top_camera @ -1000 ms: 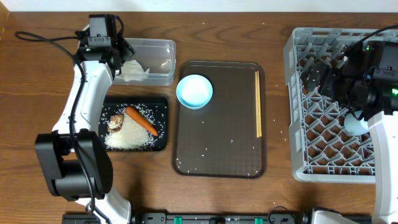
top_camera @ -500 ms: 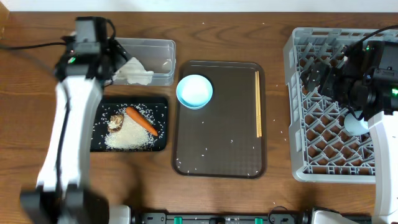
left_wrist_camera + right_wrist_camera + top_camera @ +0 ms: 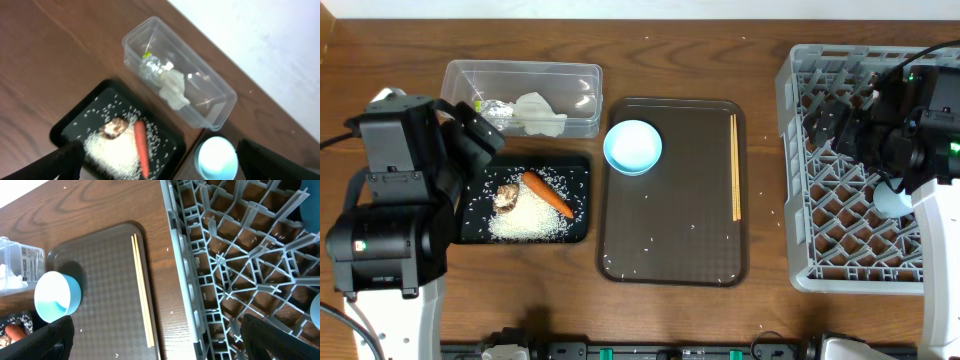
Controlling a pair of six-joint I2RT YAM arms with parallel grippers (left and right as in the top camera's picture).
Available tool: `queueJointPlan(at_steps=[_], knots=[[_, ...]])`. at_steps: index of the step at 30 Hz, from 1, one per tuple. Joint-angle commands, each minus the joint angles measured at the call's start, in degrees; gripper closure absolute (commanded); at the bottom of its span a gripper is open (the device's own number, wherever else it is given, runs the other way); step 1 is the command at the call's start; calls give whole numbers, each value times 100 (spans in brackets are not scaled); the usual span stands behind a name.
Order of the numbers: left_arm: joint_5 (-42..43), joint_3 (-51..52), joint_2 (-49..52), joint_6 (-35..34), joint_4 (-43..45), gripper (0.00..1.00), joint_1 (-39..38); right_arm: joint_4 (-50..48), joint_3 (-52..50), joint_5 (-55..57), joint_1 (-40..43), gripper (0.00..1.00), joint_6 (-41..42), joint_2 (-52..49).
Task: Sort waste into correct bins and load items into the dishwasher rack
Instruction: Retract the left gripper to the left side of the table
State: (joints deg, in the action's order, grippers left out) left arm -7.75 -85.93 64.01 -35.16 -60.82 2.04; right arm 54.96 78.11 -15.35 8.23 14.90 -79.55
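The clear tub (image 3: 520, 66) holds crumpled white paper (image 3: 538, 112) and a shiny wrapper (image 3: 492, 107). The black tray (image 3: 576, 166) holds white rice (image 3: 530, 220), a brown lump (image 3: 506, 196) and an orange carrot (image 3: 548, 193). A light-blue cup (image 3: 633, 146) and chopsticks (image 3: 736, 165) lie on the brown tray (image 3: 672, 230). The grey rack (image 3: 800, 200) stands at the right. My left gripper (image 3: 478, 135) is open and empty, above the table left of both bins. My right gripper (image 3: 835, 125) is open and empty over the rack's left part.
A pale blue item (image 3: 892, 198) sits in the rack under my right arm. Rice grains are scattered on the brown tray. In the right wrist view the chopsticks (image 3: 141, 290) lie along the tray's right edge, beside the rack wall (image 3: 180, 260).
My left arm has drawn back from over the clear tub, toward the left and front. The wrapper now shows in the tub. The right arm has not moved.
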Motion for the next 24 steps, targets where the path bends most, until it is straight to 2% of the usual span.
queueJointPlan(at_steps=[1, 24], knots=[[-90, -20, 50, -11, -160, 2, -7, -7, 81, 48, -28, 1, 50, -7], [-87, -20, 83, -9, -385, 2, -9, -7, 81, 48, -28, 1, 50, -9]])
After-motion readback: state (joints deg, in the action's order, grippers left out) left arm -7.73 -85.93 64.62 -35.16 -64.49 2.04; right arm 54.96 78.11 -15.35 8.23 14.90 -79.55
